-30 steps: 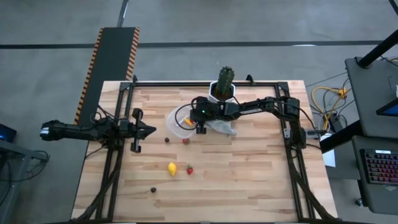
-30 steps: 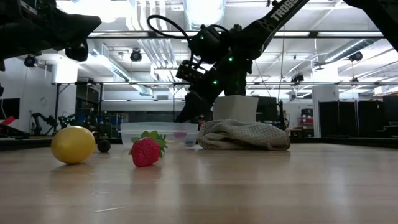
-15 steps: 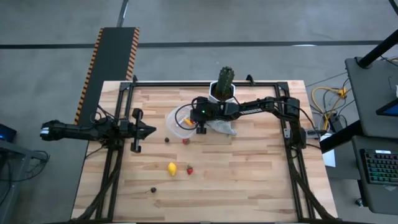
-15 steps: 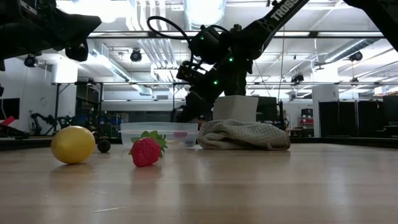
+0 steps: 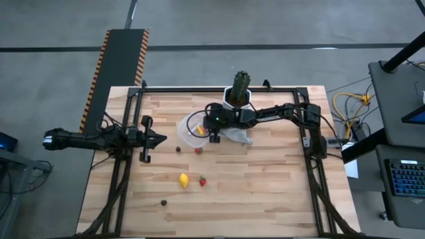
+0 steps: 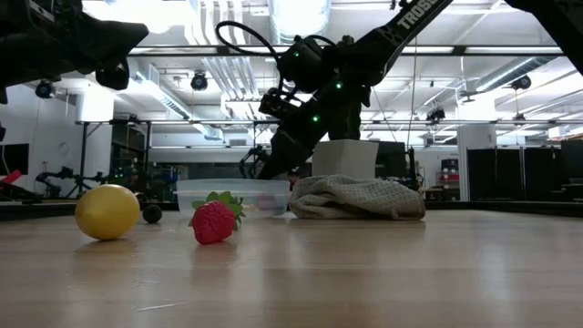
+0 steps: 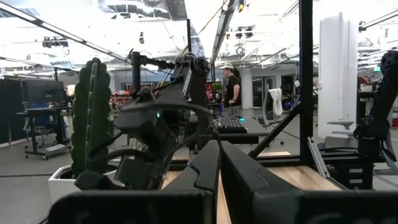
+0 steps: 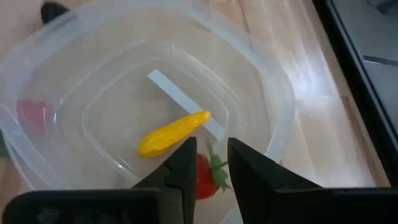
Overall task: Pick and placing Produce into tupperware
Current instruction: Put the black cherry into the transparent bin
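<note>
The clear tupperware [image 5: 189,129] stands at the table's far middle. My right gripper [image 8: 211,163] hangs over its near-right part, slanting down, its fingers a little apart. A red strawberry [image 8: 205,177] shows in the gap just below the fingertips, inside the tupperware. An orange-yellow carrot-like piece [image 8: 173,133] lies on the tupperware's floor. On the table lie a lemon [image 5: 183,179], two strawberries [image 5: 202,180] [image 5: 198,151] and two dark round pieces [image 5: 178,149] [image 5: 163,202]. My left gripper [image 7: 219,168] waits shut at the left edge. My right gripper has a finger [image 8: 183,163] on either side of the strawberry's top [image 8: 204,163], coming from above and slanting down. I cannot tell whether the fingers touch it or whether it rests on the tupperware's floor.
A cactus [image 5: 240,83] in a white pot [image 5: 237,98] stands at the far edge behind the right arm. A crumpled pale cloth [image 5: 238,136] lies to the right of the tupperware. The table's near half holds only the scattered pieces.
My right gripper has opened a little over the tupperware; in the low view one finger now stands out farther to the side than before. The arm has kept its place.
</note>
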Controlling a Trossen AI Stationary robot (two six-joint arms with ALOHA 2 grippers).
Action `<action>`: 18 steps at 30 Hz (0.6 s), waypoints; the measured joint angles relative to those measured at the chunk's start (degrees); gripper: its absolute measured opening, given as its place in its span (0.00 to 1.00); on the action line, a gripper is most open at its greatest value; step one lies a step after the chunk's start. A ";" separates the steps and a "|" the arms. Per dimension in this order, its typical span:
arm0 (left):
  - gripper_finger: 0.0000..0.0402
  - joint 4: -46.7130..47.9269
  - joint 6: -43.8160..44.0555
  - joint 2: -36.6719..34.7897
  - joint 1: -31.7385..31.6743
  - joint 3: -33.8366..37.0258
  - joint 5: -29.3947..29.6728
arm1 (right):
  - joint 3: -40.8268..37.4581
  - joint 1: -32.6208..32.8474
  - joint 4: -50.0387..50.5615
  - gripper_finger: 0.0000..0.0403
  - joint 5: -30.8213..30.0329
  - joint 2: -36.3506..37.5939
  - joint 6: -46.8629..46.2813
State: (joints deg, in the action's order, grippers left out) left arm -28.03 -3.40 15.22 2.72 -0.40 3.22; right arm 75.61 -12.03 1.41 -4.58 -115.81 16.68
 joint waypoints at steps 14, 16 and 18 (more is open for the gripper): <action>0.00 0.02 0.00 0.00 -0.02 0.00 0.02 | -0.04 5.89 1.37 0.19 7.86 10.44 -0.66; 0.00 0.02 0.00 0.00 -0.02 0.02 0.02 | -0.13 7.70 1.48 0.19 9.52 11.57 0.30; 0.00 0.01 0.00 0.00 -0.02 0.01 0.00 | -0.14 9.58 1.49 0.19 9.64 12.21 1.14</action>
State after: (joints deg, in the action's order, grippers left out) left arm -28.02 -3.40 15.22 2.70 -0.39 3.22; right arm 75.48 -2.46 2.90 5.06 -103.60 17.83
